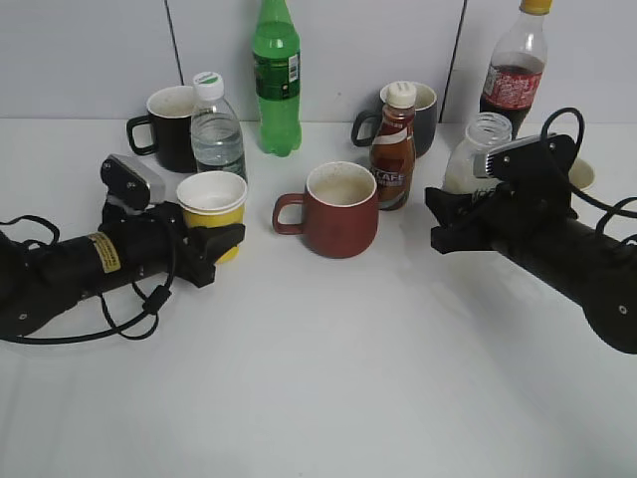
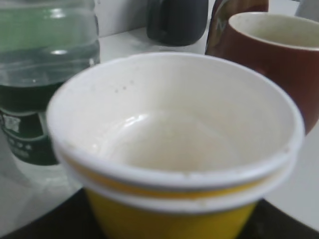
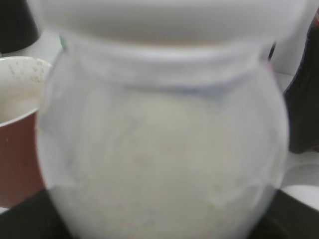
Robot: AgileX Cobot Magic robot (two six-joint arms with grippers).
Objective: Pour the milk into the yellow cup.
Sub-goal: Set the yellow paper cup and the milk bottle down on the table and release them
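So you're gripping the yellow cup [image 1: 212,206] with the left hand [image 1: 221,249] and the milk [image 1: 472,159] with the right hand [image 1: 450,221]; lifting and pouring are already done.

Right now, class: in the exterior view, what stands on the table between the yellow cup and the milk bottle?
In the exterior view, the dark red mug and the brown coffee bottle stand between the yellow cup and the milk bottle.

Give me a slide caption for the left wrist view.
Yellow cup close up, water bottle behind left, red mug behind right.
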